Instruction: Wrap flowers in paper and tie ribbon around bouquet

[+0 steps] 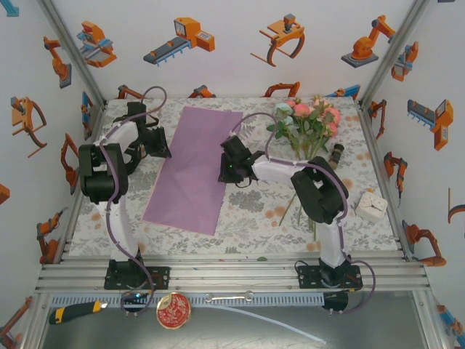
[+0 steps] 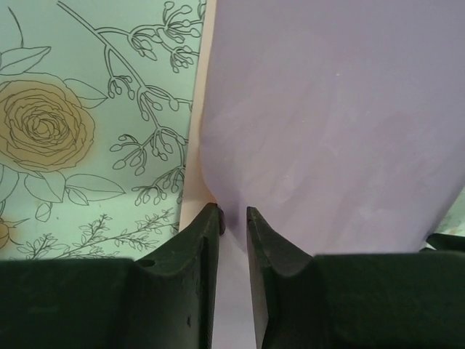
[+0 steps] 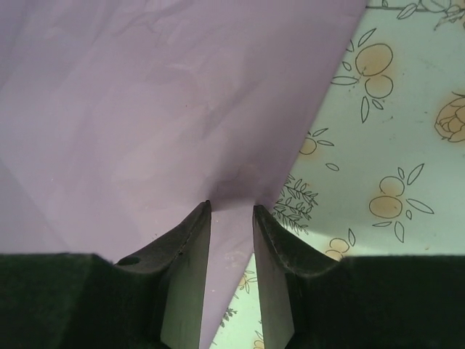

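Left claw (image 2: 232, 212), right claw (image 3: 231, 208): each straddles paper (image 2: 327, 109) edge, jaws near-closed; grip cannot tell.

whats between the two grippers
The paper, lilac side up, spans the stretch between left gripper and right gripper, seen in the top view.

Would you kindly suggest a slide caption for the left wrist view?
Left gripper straddling the paper edge, jaws narrowly apart, above the floral tablecloth.
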